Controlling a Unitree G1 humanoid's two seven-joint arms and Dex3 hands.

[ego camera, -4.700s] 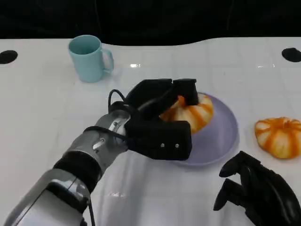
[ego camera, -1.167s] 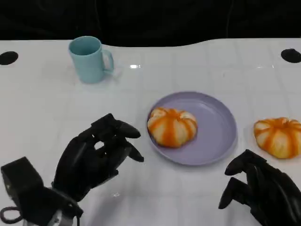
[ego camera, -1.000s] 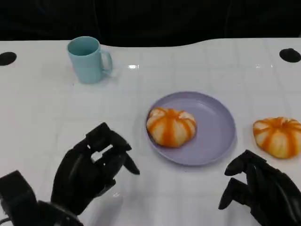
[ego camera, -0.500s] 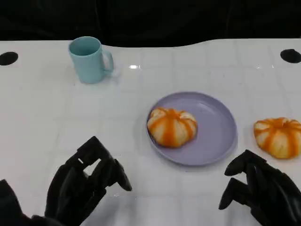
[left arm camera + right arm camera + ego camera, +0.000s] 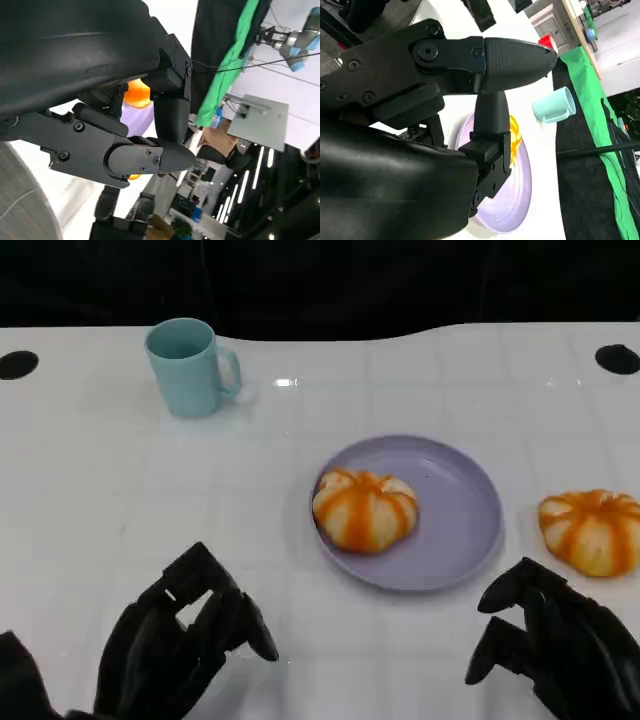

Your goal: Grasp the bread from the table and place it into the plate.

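Left hand [image 5: 175,645] drawn back, bread [image 5: 365,510] on plate [image 5: 460,530]

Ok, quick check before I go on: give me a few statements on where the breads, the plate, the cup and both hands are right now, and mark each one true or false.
1. One bread lies on the purple plate, toward its left side. True.
2. The second bread is also on the plate. False: it lies on the white table, right of the plate and clear of its rim.
3. The left hand holds a bread. False: it holds nothing, its fingers apart, low at the near left of the table.
4. The light blue cup stands upright at the far left, away from the plate. True.
5. The right hand touches the second bread. False: it sits nearer than that bread, with bare table between them.
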